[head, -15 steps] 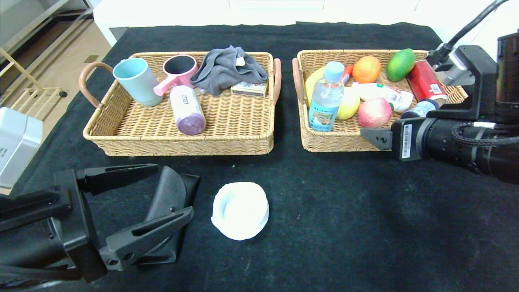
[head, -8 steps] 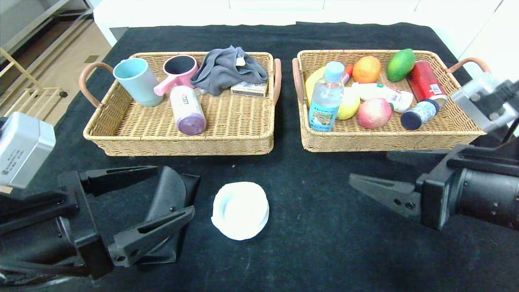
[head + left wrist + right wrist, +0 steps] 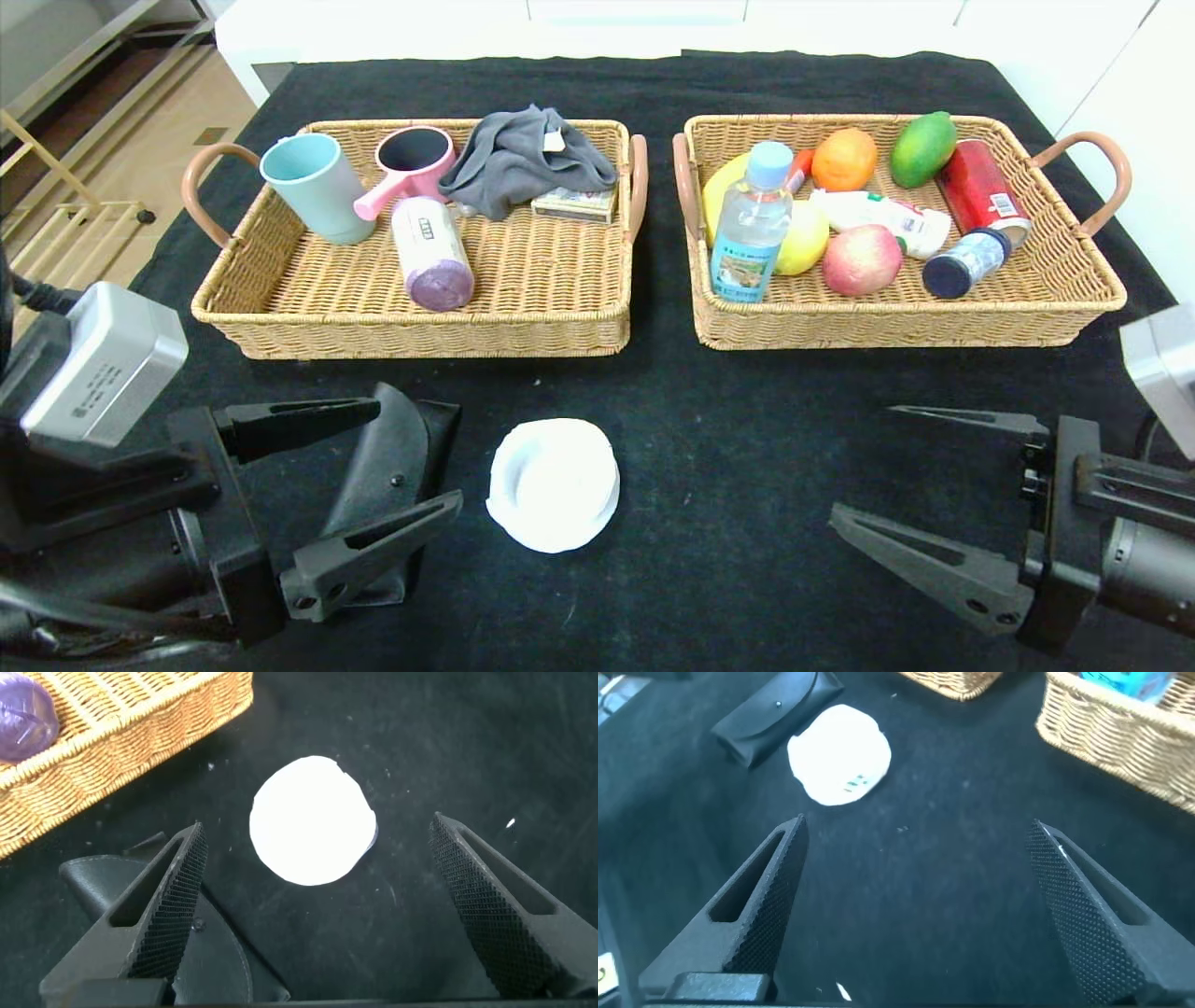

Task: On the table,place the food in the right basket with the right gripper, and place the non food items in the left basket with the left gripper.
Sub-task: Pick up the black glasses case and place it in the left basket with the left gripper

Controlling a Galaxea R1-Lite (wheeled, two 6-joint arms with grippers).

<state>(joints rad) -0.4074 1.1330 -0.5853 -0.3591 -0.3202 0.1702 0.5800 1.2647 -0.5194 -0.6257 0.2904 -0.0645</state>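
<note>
labels on water bottle (image 3: 750, 224) and red can (image 3: 980, 189), print unreadable

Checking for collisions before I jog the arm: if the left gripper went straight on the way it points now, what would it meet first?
Probably the white lid: it lies centred between the open fingers of the left gripper. The black case sits under the gripper, so depth is uncertain.

I take this for a staged room in a home or a lab: my worktop (image 3: 747, 448) wears a black cloth, white cabinet fronts (image 3: 635, 11) run behind it, and off to my left I see pale wood flooring (image 3: 140, 140) and a light wooden rack (image 3: 56, 224).
</note>
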